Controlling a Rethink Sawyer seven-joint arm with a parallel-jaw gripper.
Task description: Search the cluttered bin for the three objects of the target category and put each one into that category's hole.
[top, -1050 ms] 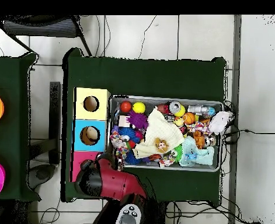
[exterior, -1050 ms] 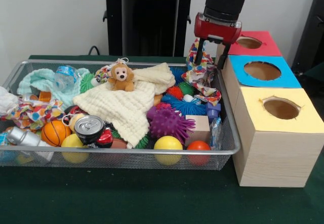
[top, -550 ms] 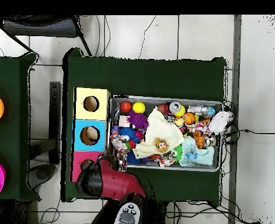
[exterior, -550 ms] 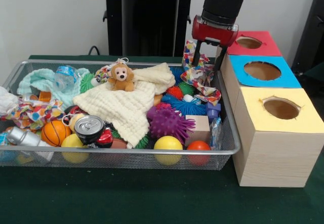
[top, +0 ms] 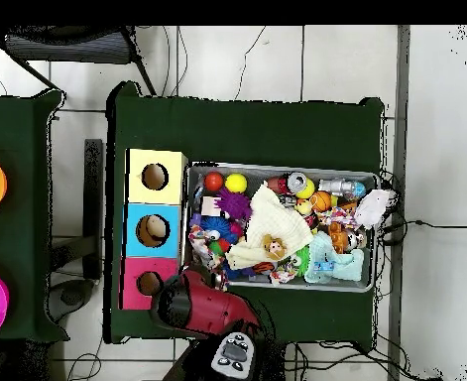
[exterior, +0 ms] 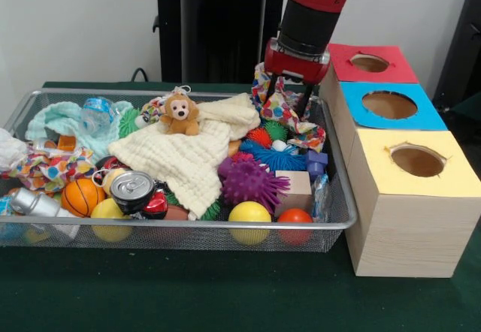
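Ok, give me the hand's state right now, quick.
Hand: closed on the multicoloured patterned cloth, lifting one end above the wire bin while the rest trails into the clutter.

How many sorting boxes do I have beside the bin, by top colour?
Red box: 1
Blue box: 1
Yellow box: 1
Total: 3
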